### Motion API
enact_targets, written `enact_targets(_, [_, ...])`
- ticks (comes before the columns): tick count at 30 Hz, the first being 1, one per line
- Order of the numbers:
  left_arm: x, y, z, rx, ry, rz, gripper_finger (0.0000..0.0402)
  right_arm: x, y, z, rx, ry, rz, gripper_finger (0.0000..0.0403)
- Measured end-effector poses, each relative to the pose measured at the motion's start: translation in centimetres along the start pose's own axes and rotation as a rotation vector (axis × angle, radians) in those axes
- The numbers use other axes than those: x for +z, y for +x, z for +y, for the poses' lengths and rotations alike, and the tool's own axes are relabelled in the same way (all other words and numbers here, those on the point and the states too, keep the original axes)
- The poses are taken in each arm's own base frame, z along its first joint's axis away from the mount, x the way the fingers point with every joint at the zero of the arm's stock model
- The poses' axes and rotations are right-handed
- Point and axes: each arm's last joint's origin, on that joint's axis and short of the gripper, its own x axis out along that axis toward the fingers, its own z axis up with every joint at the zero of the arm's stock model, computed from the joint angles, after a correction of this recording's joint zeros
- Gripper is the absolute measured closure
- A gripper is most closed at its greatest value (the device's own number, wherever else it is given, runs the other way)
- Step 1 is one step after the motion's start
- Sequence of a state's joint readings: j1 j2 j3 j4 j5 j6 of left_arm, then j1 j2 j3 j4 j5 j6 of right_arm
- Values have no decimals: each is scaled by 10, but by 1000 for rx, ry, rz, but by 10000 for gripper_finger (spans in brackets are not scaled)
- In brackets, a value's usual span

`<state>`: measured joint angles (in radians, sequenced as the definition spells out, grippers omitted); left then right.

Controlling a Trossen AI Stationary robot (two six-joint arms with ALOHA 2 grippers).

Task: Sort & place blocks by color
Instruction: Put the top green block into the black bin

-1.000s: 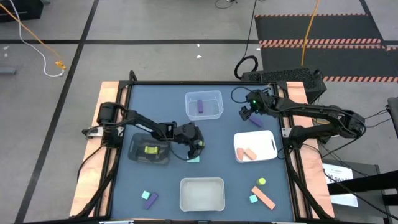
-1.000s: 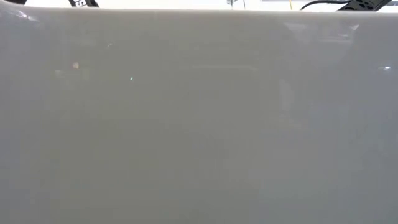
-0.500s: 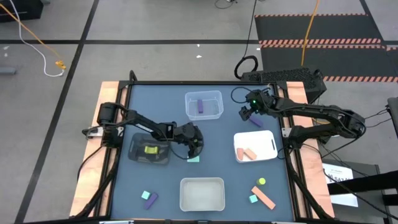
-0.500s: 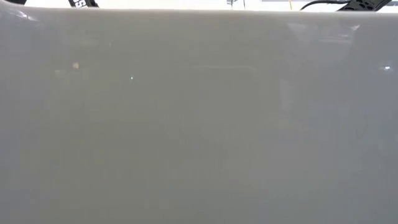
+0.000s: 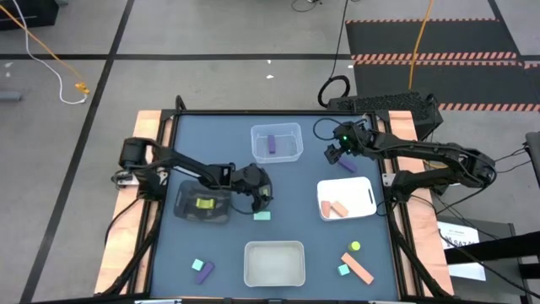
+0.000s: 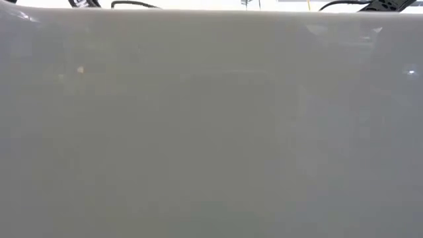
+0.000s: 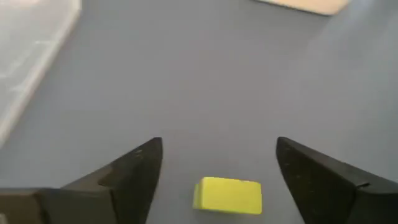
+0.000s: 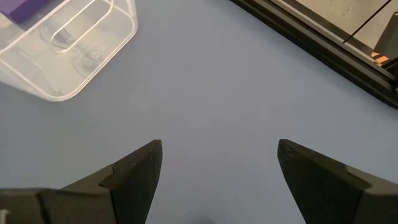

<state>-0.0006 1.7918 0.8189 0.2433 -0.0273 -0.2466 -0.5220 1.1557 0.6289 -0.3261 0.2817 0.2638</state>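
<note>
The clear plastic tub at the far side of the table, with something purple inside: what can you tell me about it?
The clear plastic tub is a shallow rectangular box with rounded corners, see-through walls and no lid. It stands upright and flat on the blue-grey table top, near the middle of the far edge. One purple bar-shaped block lies on its floor, left of centre in the high view. Nothing else is inside, and neither arm touches it.

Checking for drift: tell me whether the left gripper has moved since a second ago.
Yes. The left gripper has shifted slightly toward the clear tray holding the purple block, exposing more of the light teal block.
</note>
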Motion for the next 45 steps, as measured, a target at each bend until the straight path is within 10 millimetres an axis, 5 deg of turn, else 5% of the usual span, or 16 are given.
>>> enact_targets(7, [-8, -9, 0, 92, -29, 106, 75, 0, 0, 0, 1, 0, 0, 94])
enact_targets(15, [-17, 3, 0, 154, -29, 113, 149, 0, 0, 0, 1, 0, -2, 94])
enact_targets(22, [-15, 2, 1, 163, 16, 102, 264, 0, 0, 0, 1, 0, -2, 94])
enact_targets(28, [-12, 2, -1, 151, 4, 66, 269, 0, 0, 0, 1, 0, -1, 94])
enact_targets(36, [19, -12, -14, 70, 26, -193, 269, 0, 0, 0, 0, 1, -1, 94])
enact_targets(45, [64, -71, -45, 17, 186, -580, 269, 1, 0, 0, 3, 14, -11, 94])
